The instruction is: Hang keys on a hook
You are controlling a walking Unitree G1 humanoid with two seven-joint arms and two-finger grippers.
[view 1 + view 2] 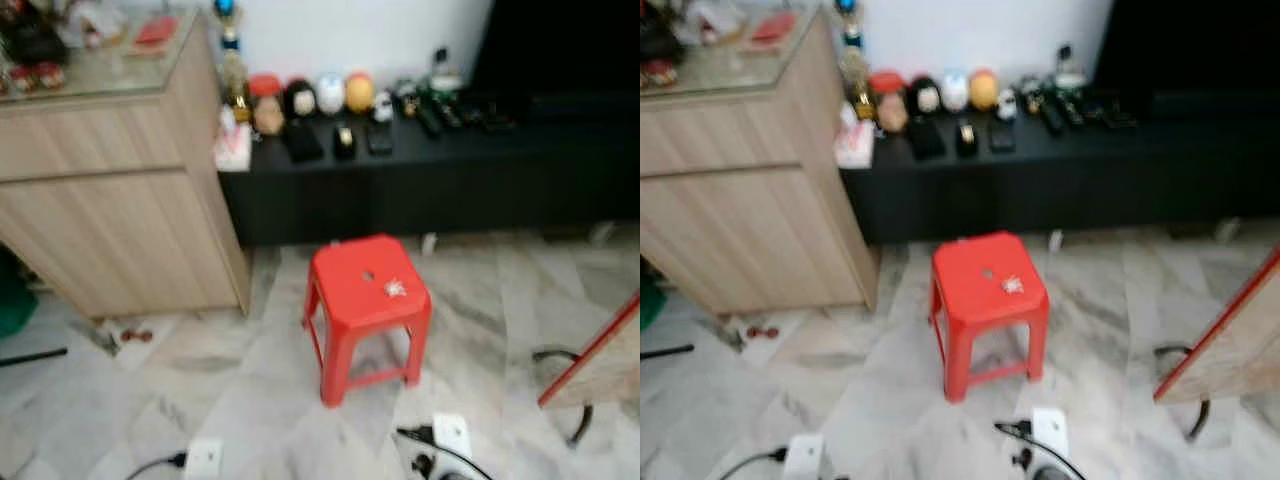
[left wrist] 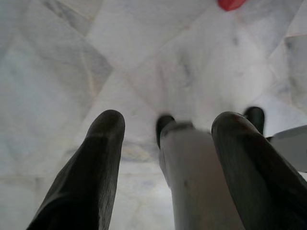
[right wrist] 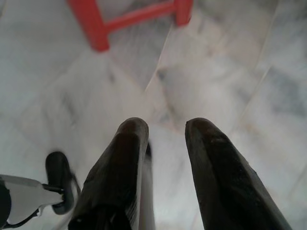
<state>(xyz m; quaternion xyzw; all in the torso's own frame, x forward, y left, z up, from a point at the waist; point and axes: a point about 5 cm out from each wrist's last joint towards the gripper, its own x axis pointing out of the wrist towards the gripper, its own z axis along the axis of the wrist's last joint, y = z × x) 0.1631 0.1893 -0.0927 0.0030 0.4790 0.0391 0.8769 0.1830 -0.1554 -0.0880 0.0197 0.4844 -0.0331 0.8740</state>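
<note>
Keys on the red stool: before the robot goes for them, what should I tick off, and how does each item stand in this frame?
1. Keys located: ok. A small pale bunch, likely the keys, lies on the seat of the red stool; too blurred to be sure.
2. Way to the stool: ok. The marble floor in front of it is clear; the white boxes and cables there are parts of the robot's own arms.
3. Left gripper free: ok. Fingers apart, nothing held, pointing at the floor.
4. Right gripper free: ok. Fingers apart, nothing held, above the floor near the stool's legs.
5. Hook located: cannot tell.
6. Picture sharp enough to aim: not ok, the head views are blurred.
</note>
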